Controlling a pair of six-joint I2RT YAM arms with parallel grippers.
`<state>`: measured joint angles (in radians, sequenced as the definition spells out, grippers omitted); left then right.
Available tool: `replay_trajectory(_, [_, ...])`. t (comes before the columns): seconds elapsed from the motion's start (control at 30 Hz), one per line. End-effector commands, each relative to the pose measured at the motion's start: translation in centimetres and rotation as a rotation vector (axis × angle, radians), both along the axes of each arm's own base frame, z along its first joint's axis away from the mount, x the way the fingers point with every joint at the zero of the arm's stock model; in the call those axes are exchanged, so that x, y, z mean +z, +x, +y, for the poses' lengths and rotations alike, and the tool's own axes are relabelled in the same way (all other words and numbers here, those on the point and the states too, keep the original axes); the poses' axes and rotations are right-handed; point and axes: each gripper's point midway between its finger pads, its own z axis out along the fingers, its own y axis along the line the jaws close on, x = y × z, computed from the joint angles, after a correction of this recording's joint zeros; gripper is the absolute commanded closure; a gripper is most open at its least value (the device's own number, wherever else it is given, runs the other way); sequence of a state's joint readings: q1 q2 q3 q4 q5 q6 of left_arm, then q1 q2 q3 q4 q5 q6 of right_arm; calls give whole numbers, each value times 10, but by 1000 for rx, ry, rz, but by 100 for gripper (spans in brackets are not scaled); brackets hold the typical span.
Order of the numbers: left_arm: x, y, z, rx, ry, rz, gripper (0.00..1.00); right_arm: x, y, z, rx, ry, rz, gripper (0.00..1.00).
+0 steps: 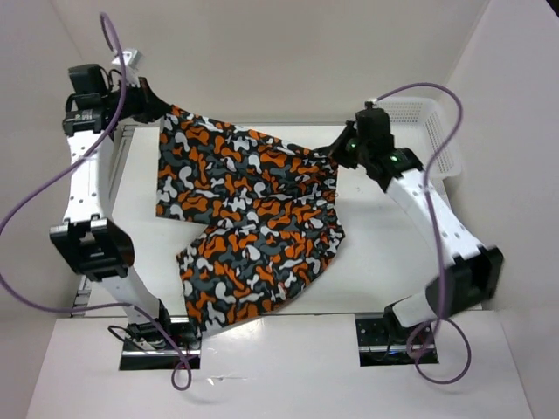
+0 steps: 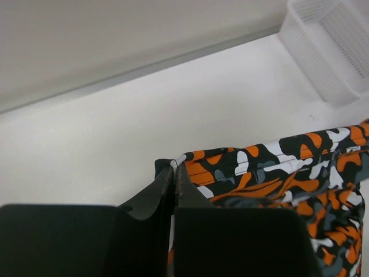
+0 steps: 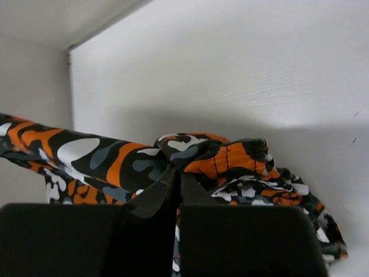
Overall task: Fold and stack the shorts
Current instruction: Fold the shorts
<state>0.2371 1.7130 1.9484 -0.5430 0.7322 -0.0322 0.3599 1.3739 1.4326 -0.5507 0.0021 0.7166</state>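
From my overhead view the shorts were spread over the middle of the desk, their far edge stretched between my two hands. The left hand gripped the far-left corner and the right hand the far-right one. The rest trailed toward the near edge, left of centre. A basket sat at the far right, just behind the right hand.

A white plastic mesh basket is sitting at the upper right of the top view, resting on the far right part of the white surface, with plain white walls enclosing it.
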Motion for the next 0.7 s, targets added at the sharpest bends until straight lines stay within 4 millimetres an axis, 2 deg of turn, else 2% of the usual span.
replay_trajectory(0.0, [5, 38, 34, 124, 91, -107, 100, -57, 55, -19, -72, -75, 77, 100])
replay_trajectory(0.03, [-15, 53, 37, 122, 84, -68, 100, -57, 69, -16, -65, -63, 75, 100])
replay_trajectory(0.07, [-23, 57, 39, 122, 80, -45, 100, -88, 83, -10, -49, -85, 136, 100])
replay_trajectory(0.1, [-15, 64, 40, 122, 84, -68, 100, -81, 99, -9, -51, -73, 119, 100])
replay_trajectory(0.13, [-33, 71, 42, 121, 74, -17, 100, -87, 109, -10, -45, -77, 126, 100])
replay_trajectory(0.17, [-33, 74, 43, 121, 74, -15, 100, -94, 114, -5, -13, -57, 154, 100])
replay_trajectory(0.2, [-33, 77, 44, 120, 73, -12, 100, -101, 133, -4, -8, -47, 169, 100])
replay_trajectory(0.3, [-33, 75, 42, 112, 70, -13, 100, -112, 147, 3, 17, -49, 191, 100])
replay_trajectory(0.33, [-33, 71, 39, 102, 65, -10, 100, -111, 147, 5, 24, -44, 192, 100])
replay_trajectory(0.37, [-52, 66, 38, 100, 56, 38, 100, -111, 145, 8, 41, -33, 195, 100])
replay_trajectory(0.4, [-42, 57, 36, 101, 61, 12, 100, -115, 140, 6, 41, -36, 208, 100])
replay_trajectory(0.47, [-53, 43, 31, 91, 53, 31, 100, -114, 135, 7, 50, -26, 190, 100])
replay_trajectory(0.5, [-66, 26, 24, 76, 42, 54, 100, -128, 125, 3, 58, -19, 223, 100])
replay_trajectory(0.53, [-74, 16, 16, 58, 35, 71, 100, -118, 119, 2, 58, -15, 202, 100])
replay_trajectory(0.57, [-67, -3, 11, 58, 37, 59, 100, -129, 108, 2, 69, -11, 223, 100])
replay_trajectory(0.6, [-74, -13, 9, 58, 36, 68, 100, -130, 101, 4, 86, 0, 227, 100])
replay_trajectory(0.63, [-111, -31, 4, 56, 18, 151, 100, -119, 93, 4, 96, 10, 212, 100])
replay_trajectory(0.67, [-104, -50, 0, 56, 22, 131, 100, -131, 83, 1, 104, -7, 237, 100])
